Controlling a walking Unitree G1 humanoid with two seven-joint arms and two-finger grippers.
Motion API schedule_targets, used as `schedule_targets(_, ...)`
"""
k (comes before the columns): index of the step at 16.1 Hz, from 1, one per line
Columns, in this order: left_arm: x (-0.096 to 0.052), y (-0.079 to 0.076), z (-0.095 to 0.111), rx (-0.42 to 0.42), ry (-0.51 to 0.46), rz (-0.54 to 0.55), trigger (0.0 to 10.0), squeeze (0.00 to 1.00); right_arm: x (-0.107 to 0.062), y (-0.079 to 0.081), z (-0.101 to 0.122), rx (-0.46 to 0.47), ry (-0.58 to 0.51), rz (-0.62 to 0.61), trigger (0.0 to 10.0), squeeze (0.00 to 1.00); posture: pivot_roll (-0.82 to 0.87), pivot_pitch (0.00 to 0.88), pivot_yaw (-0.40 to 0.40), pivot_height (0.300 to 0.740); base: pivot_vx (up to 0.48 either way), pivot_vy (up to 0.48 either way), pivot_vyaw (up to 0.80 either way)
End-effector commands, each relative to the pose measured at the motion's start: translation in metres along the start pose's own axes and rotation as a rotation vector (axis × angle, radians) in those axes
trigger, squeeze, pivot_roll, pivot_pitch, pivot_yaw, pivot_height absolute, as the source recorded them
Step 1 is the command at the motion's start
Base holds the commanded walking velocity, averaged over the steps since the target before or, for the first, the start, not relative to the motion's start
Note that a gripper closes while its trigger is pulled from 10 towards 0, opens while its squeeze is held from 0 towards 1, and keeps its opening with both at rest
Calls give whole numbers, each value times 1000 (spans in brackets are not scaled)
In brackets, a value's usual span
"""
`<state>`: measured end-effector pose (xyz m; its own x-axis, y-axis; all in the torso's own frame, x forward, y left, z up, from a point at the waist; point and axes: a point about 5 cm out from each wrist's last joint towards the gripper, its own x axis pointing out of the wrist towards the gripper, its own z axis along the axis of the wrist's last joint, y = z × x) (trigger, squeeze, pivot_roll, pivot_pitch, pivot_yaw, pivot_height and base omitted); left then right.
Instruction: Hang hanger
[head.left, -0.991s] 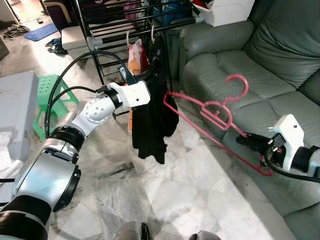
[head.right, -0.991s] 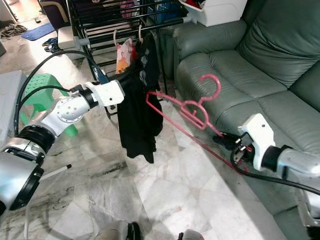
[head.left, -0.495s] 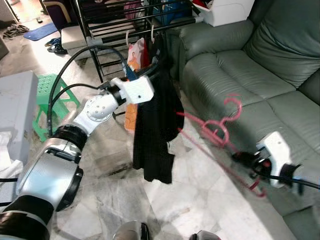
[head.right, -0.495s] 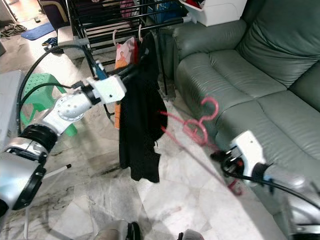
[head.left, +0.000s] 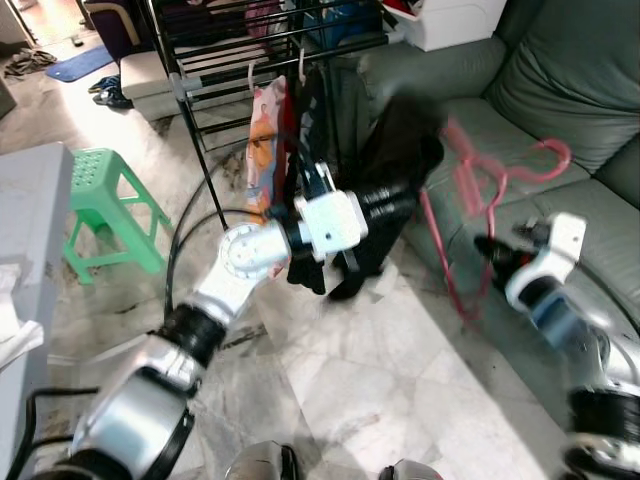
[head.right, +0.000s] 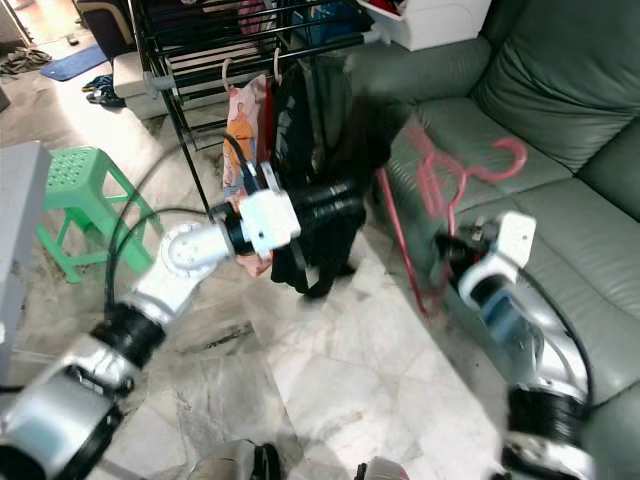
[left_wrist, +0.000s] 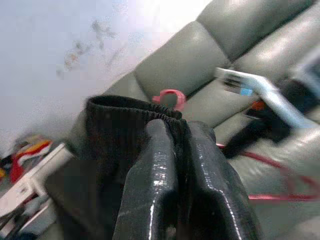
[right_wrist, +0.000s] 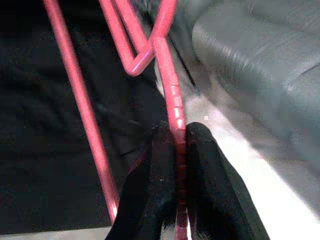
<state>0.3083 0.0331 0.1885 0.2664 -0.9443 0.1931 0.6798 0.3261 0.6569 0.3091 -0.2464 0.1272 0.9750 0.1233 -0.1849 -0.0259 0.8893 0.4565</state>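
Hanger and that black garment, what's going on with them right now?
The right gripper is shut on the pink hanger, holding it up in front of the green sofa. The left gripper is shut on the black garment, stretched toward the hanger. Both views of the hanger are motion-blurred. The garment is not on the hanger yet, and the hanger is not on the drying rack behind.

Head stereo pair is looking fwd/down from above, both eyes sharing sofa (head.left: 560, 110), drying rack (head.left: 250, 40) & marble floor (head.left: 380, 380). L wrist cam is peering close along its fingers (left_wrist: 165, 195) toward sofa; R wrist cam is sitting v. close behind its fingers (right_wrist: 200, 190).
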Motion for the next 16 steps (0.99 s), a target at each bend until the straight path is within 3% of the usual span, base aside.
schedule_targets(1,5,-13,6,55,-44,-63,10000,0,4,7,19,109,-91,-7,10000,0,-69,14,44,740,0,0,0)
schedule_targets(2,5,-15,7,46,-44,-66,10000,0,6,10,22,123,-111,-3,10000,0,-69,14,44,740,0,0,0)
schedule_targets(4,1,-26,6,98,-3,-132,10000,0,9,21,42,318,-263,3,10000,0,-69,14,44,740,0,0,0)
schedule_targets(6,-3,-32,-5,72,57,-135,10000,0,7,32,58,397,-379,42,10000,0,-71,10,47,740,0,0,0)
schedule_targets(7,-5,-36,-12,86,101,-148,10000,0,6,44,59,397,-381,113,10000,0,-71,10,47,740,0,0,0)
schedule_targets(8,-6,-38,-18,89,140,-137,10000,0,3,65,54,313,-347,226,10000,0,-78,7,46,740,0,0,0)
schedule_targets(9,-6,-38,-20,83,151,-120,10000,0,1,72,51,282,-338,259,10000,0,-78,7,46,740,0,0,0)
schedule_targets(10,-6,-38,-22,82,167,-108,10000,0,1,76,49,205,-339,251,10000,0,-76,5,43,740,0,0,0)
schedule_targets(12,-7,-38,-28,59,211,-75,10000,0,1,81,47,-59,-337,239,10000,0,-76,5,43,740,0,0,0)
schedule_targets(13,-7,-38,-29,55,217,-69,10000,0,1,83,47,-93,-338,244,10000,0,-76,5,43,740,0,0,0)
schedule_targets(14,-8,-42,-35,8,251,-43,10000,1000,-1,91,47,-195,-348,270,10000,0,-76,5,43,740,0,0,0)
schedule_targets(16,-10,-49,-41,-11,271,-41,10000,1000,-4,101,46,-327,-366,303,10000,0,-76,1,44,740,0,0,0)
